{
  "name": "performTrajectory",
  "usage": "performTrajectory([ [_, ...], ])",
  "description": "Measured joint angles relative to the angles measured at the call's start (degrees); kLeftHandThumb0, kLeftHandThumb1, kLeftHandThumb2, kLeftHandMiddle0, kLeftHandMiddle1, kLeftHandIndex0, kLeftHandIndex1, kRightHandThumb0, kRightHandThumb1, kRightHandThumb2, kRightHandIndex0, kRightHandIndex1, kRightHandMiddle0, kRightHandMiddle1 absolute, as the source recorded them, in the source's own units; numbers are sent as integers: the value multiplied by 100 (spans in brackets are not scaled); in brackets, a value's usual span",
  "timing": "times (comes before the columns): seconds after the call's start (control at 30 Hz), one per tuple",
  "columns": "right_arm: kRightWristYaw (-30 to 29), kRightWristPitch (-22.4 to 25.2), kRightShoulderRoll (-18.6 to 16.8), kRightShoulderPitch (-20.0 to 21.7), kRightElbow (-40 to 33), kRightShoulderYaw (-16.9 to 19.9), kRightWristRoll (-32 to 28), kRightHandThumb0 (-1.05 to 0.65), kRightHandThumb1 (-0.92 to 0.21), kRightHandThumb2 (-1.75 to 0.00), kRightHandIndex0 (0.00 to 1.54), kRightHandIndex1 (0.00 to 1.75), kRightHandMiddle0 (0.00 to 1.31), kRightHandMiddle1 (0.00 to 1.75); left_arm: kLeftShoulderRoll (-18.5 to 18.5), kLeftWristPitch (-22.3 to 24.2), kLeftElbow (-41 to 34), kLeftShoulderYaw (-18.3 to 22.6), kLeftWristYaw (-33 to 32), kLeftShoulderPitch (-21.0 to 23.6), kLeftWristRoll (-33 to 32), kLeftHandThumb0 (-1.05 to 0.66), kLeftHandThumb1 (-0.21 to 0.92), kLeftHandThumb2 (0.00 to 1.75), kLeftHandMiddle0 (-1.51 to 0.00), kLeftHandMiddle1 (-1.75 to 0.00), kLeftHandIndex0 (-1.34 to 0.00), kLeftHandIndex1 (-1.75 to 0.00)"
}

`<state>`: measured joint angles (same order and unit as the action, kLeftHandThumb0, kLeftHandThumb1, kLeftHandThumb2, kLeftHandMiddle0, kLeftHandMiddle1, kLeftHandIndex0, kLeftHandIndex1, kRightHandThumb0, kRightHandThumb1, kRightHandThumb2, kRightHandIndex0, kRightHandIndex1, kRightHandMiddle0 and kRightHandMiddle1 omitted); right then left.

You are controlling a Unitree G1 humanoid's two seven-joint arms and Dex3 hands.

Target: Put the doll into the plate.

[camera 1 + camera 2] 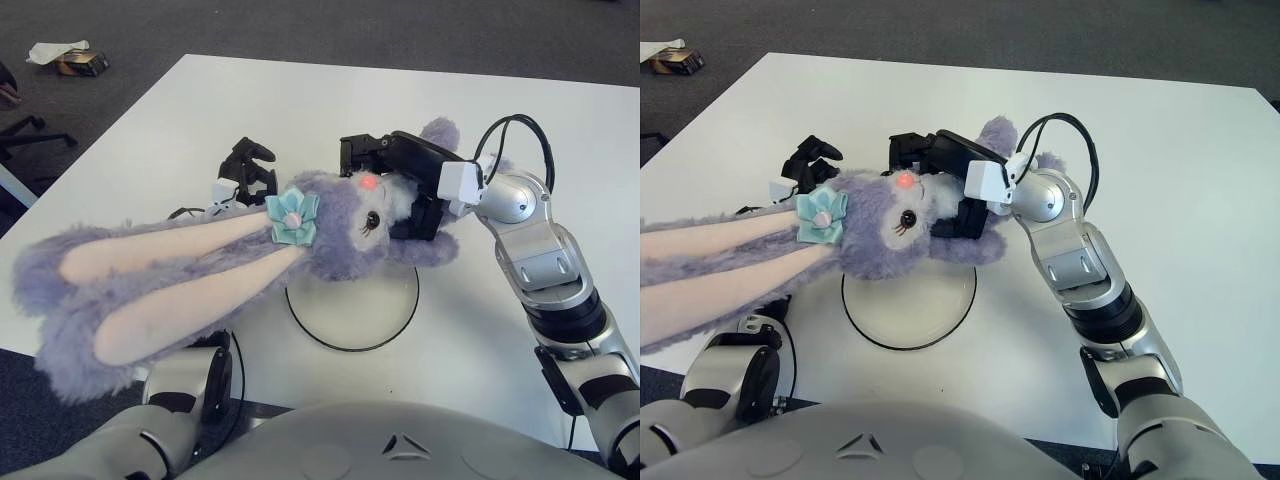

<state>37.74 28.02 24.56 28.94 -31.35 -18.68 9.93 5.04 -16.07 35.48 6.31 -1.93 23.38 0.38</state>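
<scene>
Left eye view: right robot hand (pixel 400 175) clamped around the doll (pixel 345 225), held above the far rim of the plate (pixel 400 325) on the worktop (pixel 300 100) — best lowered body-first and centred, long ears gathered inward before letting go. Right eye view: left robot hand (pixel 805 165) curled and empty beyond the ears, just left of the doll's head — plenty of open worktop right of the plate, near edge close below it.
</scene>
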Motion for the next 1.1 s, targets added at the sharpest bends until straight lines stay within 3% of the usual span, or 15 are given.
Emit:
performTrajectory([
  [0.07,2,0,25,-8,-2,-16,1,0,8,-175,92,174,71,168,1,-19,46,1,-1,18,0,-1,18,148,-60,-175,-59,-175],
  [0.17,1,0,51,-29,-10,-28,6,-1,0,-162,86,174,69,157,1,-55,110,10,-1,51,-3,-1,18,148,-60,-175,-59,-175],
  [0.27,-3,5,55,-67,-28,-36,13,-1,-10,-153,72,175,64,165,-3,-88,180,35,-1,87,-14,-1,18,148,-60,-175,-59,-175],
  [0.33,-4,21,55,-83,-40,-44,15,-1,-14,-147,73,175,60,160,-3,-128,218,49,-1,98,-19,-1,18,148,-60,-175,-59,-175],
  [0.4,-4,45,55,-89,-46,-47,18,-1,-27,-135,63,174,48,167,-1,-180,264,60,0,113,-20,-1,18,148,-60,-175,-59,-175],
  [0.43,-4,52,57,-91,-47,-47,18,-1,-39,-120,56,168,40,170,-1,-201,285,65,0,119,-20,-1,18,148,-60,-175,-59,-175],
  [0.5,-4,47,67,-96,-47,-46,16,-1,-53,-102,48,162,31,172,0,-254,316,71,0,125,-20,-1,18,148,-60,-175,-59,-175],
  [0.57,-4,40,78,-102,-47,-44,14,-19,-60,-91,35,154,35,170,-1,-302,336,74,0,126,-19,-1,18,147,-60,-175,-59,-175],
  [0.67,-6,21,80,-124,-47,-35,4,-32,-67,-81,24,147,36,168,-1,-313,347,74,0,131,-18,-1,19,147,-60,-175,-58,-175],
  [0.77,-6,5,79,-142,-47,-21,-22,-58,-60,-85,20,143,12,163,-1,-314,348,73,0,132,-19,-1,19,147,-60,-175,-58,-175],
  [0.8,-5,-2,79,-148,-47,-12,-33,-61,-60,-85,19,143,10,162,-2,-314,348,73,0,132,-19,-1,19,147,-60,-175,-58,-175],
  [0.83,-5,-9,79,-155,-47,-5,-49,-67,-67,-81,18,141,6,158,-2,-314,348,73,1,132,-20,-1,19,147,-60,-175,-58,-175],
  [1.0,-3,-103,80,-188,-17,4,-142,-79,-85,-68,15,136,1,144,-2,-314,352,74,1,135,-21,-1,19,147,-60,-175,-58,-175],
  [1.1,-2,-157,80,-205,11,5,-190,-81,-90,-67,14,133,0,137,-2,-318,360,73,1,138,-20,-1,19,147,-60,-175,-58,-175],
])
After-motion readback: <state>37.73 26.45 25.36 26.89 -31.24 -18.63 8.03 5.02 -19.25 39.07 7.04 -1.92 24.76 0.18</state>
